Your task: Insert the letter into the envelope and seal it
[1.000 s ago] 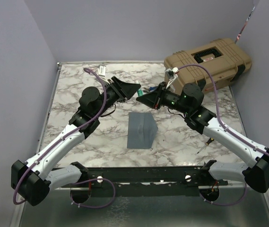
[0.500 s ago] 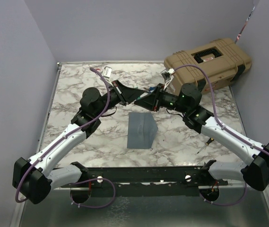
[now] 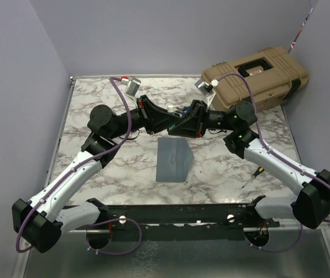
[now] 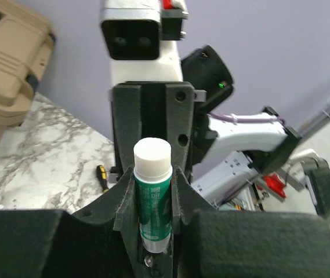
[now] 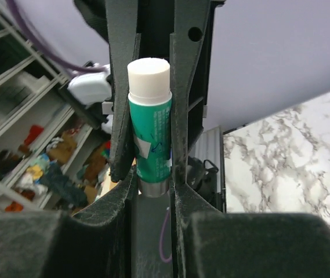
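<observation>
The grey-blue envelope [image 3: 173,160] lies flat on the marble table [image 3: 95,168], untouched. The letter is not in view. My two grippers meet tip to tip in the air behind the envelope. My left gripper [image 3: 163,119] is shut on a green glue stick [image 4: 152,197], whose white end [image 3: 170,108] sticks out. My right gripper [image 3: 183,123] faces it and is shut on the same glue stick [image 5: 150,133], gripping its near end. The right gripper [image 4: 150,116] rises behind the stick in the left wrist view. The left gripper's fingers [image 5: 121,87] flank the stick in the right wrist view.
A tan hard case [image 3: 254,75] stands at the back right corner. A small screwdriver [image 3: 251,176] lies on the table right of the envelope, under the right arm. Purple walls close off the left, back and right sides.
The two grippers have moved toward each other and now meet. The glue stick was held by the right gripper alone; the left gripper has now closed around it too.
</observation>
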Robot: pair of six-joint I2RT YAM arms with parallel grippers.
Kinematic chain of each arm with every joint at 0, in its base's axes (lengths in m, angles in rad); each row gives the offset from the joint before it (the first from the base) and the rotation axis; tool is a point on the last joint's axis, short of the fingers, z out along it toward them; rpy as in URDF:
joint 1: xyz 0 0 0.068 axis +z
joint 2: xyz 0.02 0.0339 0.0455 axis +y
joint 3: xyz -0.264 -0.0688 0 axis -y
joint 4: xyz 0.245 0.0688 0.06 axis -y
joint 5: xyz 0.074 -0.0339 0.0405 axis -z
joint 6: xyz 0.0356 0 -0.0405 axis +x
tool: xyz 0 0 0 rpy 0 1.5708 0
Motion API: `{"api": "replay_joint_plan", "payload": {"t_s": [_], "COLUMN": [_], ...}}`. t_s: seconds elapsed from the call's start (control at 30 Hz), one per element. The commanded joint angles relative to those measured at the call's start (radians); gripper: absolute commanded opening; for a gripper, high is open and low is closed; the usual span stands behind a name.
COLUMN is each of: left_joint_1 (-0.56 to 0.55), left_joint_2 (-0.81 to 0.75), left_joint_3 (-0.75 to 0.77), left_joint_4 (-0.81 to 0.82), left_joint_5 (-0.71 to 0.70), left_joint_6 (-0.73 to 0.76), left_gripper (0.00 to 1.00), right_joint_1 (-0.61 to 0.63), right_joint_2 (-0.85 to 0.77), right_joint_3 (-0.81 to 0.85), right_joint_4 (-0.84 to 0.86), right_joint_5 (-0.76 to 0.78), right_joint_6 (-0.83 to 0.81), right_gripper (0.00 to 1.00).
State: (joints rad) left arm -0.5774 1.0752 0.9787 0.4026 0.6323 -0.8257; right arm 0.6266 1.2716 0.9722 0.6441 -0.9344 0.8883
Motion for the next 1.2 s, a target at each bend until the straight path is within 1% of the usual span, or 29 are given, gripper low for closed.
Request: {"api": "replay_joint_plan", "payload": {"t_s": [0.0, 0.03, 0.07, 0.1, 0.13, 0.17, 0.2, 0.23, 0.27, 0.33, 0.4, 0.47, 0.6, 0.67, 0.73, 0.97, 1.07, 1.17], "left_joint_1": [0.021, 0.020, 0.020, 0.020, 0.021, 0.020, 0.021, 0.020, 0.020, 0.021, 0.021, 0.021, 0.021, 0.021, 0.021, 0.021, 0.021, 0.021], "left_joint_2": [0.003, 0.002, 0.000, -0.003, -0.006, -0.010, -0.017, -0.023, -0.031, -0.043, -0.053, -0.059, -0.057, -0.051, -0.046, -0.041, -0.038, -0.042], "left_joint_3": [0.050, 0.053, 0.054, 0.051, 0.047, 0.042, 0.034, 0.019, 0.006, -0.015, -0.029, -0.035, -0.035, -0.035, -0.035, -0.026, -0.015, -0.012], "left_joint_4": [0.074, 0.074, 0.074, 0.073, 0.063, 0.042, 0.023, 0.011, -0.004, -0.022, -0.028, -0.031, -0.031, -0.031, -0.033, -0.042, -0.037, -0.016], "left_joint_5": [0.109, 0.097, 0.076, 0.043, 0.001, -0.059, -0.151, -0.221, -0.286, -0.373, -0.428, -0.461, -0.477, -0.471, -0.463, -0.430, -0.396, -0.353], "left_joint_6": [0.040, 0.042, 0.039, 0.034, 0.032, 0.026, 0.015, -0.003, -0.024, -0.052, -0.076, -0.096, -0.137, -0.148, -0.151, -0.134, -0.130, -0.119], "left_gripper": [0.00, 0.00, 0.00, 0.00, 0.00, 0.00, 0.00, 0.00, 0.00, 0.00, 0.00, 0.00, 0.00, 0.00, 0.00, 0.00, 0.00, 0.00], "right_joint_1": [0.001, 0.000, 0.001, 0.001, 0.001, 0.001, 0.001, 0.001, 0.001, 0.002, 0.007, 0.022, 0.068, 0.082, 0.090, 0.095, 0.095, 0.095], "right_joint_2": [0.032, 0.021, 0.005, -0.017, -0.039, -0.058, -0.080, -0.099, -0.119, -0.141, -0.135, -0.115, -0.085, -0.058, -0.027, 0.030, 0.042, 0.044], "right_joint_3": [0.057, 0.071, 0.093, 0.109, 0.117, 0.115, 0.107, 0.091, 0.075, 0.059, 0.079, 0.128, 0.194, 0.233, 0.269, 0.336, 0.343, 0.331], "right_joint_4": [0.146, 0.045, -0.115, -0.259, -0.347, -0.408, -0.435, -0.440, -0.435, -0.422, -0.465, -0.547, -0.595, -0.630, -0.642, -0.643, -0.638, -0.609], "right_joint_5": [-0.298, -0.269, -0.213, -0.122, -0.009, 0.098, 0.205, 0.291, 0.359, 0.426, 0.486, 0.543, 0.577, 0.598, 0.600, 0.566, 0.542, 0.511], "right_joint_6": [0.111, 0.035, -0.065, -0.177, -0.252, -0.304, -0.335, -0.354, -0.363, -0.370, -0.382, -0.412, -0.459, -0.466, -0.468, -0.432, -0.399, -0.364], "right_gripper": [0.00, 0.00, 0.05, 0.18, 0.35, 0.50, 0.65, 0.75, 0.80, 0.83, 0.84, 0.84, 0.83, 0.78, 0.71, 0.59, 0.47, 0.27]}}
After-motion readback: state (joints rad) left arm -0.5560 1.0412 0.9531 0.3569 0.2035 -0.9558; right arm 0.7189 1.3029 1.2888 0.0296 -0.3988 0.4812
